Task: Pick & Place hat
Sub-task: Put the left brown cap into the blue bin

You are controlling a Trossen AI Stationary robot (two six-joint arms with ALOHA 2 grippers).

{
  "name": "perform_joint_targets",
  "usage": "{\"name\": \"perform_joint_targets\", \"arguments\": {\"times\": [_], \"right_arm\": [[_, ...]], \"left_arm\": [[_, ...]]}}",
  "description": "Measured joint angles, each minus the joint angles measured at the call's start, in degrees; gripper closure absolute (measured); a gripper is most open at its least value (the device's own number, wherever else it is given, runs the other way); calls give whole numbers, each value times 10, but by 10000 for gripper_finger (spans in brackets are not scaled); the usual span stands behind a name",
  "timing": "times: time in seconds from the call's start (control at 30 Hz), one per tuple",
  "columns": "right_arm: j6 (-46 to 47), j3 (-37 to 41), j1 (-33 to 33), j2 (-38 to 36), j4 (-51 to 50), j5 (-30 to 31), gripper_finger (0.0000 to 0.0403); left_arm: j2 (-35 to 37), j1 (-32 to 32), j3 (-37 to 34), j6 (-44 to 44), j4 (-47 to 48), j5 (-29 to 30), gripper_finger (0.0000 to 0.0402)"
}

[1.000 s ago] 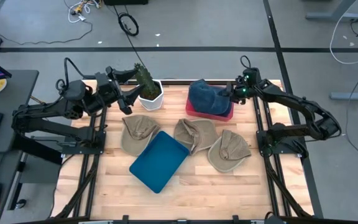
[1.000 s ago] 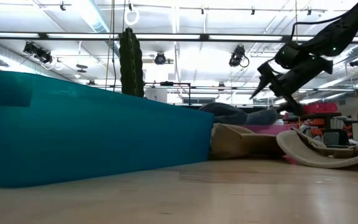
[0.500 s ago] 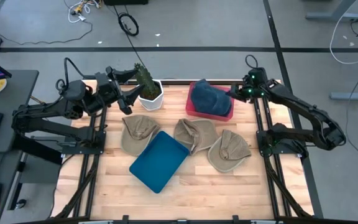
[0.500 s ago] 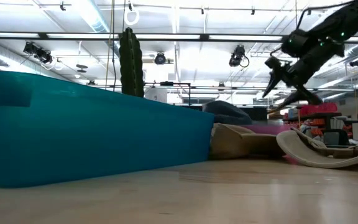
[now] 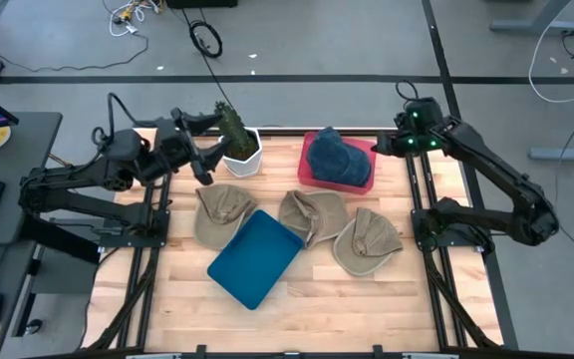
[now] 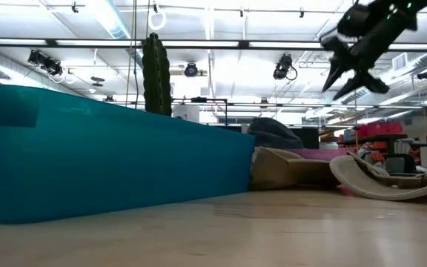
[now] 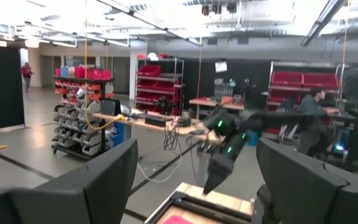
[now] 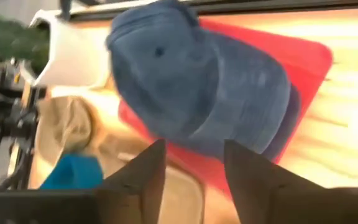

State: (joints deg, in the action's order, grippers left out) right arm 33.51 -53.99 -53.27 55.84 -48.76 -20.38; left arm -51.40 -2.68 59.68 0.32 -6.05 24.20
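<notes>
A blue hat [image 5: 333,160] lies crown up on a red tray [image 5: 368,150] at the far middle of the table; the right wrist view shows the hat [image 8: 197,87] on the tray [image 8: 306,62]. My right gripper [image 5: 389,146] hovers just right of the tray and above it, half closed, with nothing between its fingers [image 8: 253,180]; in the low view it hangs high [image 6: 354,74]. My left gripper [image 5: 207,163] waits open beside the white plant pot [image 5: 242,152] at the far left. Three tan hats [image 5: 222,211] [image 5: 312,214] [image 5: 367,239] lie on the wood.
A teal bin [image 5: 254,257] lies tilted in the middle near side, between the tan hats; it fills the left of the low view [image 6: 110,156]. A cactus-like plant [image 6: 155,74] stands in the pot. Bare wood lies along the near edge.
My right gripper has risen and drawn back from the blue hat toward the table's far right corner. The hat stays on the red tray and now sits more compact there.
</notes>
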Motion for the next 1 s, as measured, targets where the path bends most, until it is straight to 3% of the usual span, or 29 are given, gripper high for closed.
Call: {"name": "perform_joint_targets", "arguments": {"times": [0.27, 0.5, 0.67, 1.0], "right_arm": [[2, -17, 75, -64, -114, 0, 388], [34, -17, 138, -100, -123, -1, 372], [53, -17, 169, -104, -118, -1, 369], [78, -17, 200, -102, -117, 16, 367]], "left_arm": [[0, 0, 0, 3, 64, 2, 71], [2, 0, 0, -71, 242, 0, 71], [1, 0, 0, -227, 395, -10, 71], [-8, -2, 0, -653, 725, -15, 71]]}}
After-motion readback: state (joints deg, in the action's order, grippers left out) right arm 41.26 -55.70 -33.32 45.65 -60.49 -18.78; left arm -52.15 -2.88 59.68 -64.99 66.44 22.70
